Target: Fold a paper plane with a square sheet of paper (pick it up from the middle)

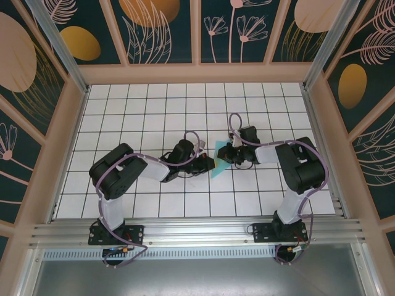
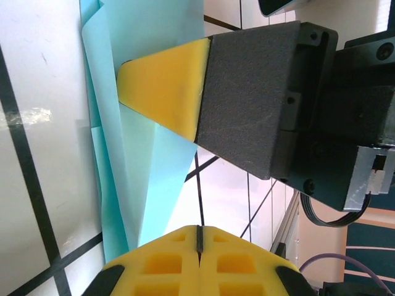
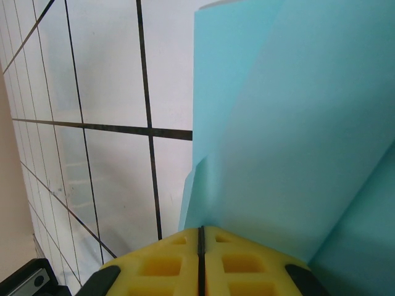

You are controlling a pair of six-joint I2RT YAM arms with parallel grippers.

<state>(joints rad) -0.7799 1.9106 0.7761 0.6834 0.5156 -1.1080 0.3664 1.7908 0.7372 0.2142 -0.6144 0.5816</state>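
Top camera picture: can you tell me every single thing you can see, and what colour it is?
paper: one, light turquoise, partly folded, mid-table between the grippers
table: one, white tiles with black lines, under everything
walls: dark teal panels with peach plants and orange ovals, around the table
rail: one, silver metal, near edge, carrying the arm bases
left arm: one, black and white, purple cable, left side
right arm: one, same colours, right side
left gripper: yellow fingers, shut, at the paper's edge
right gripper: yellow fingers, shut on the paper
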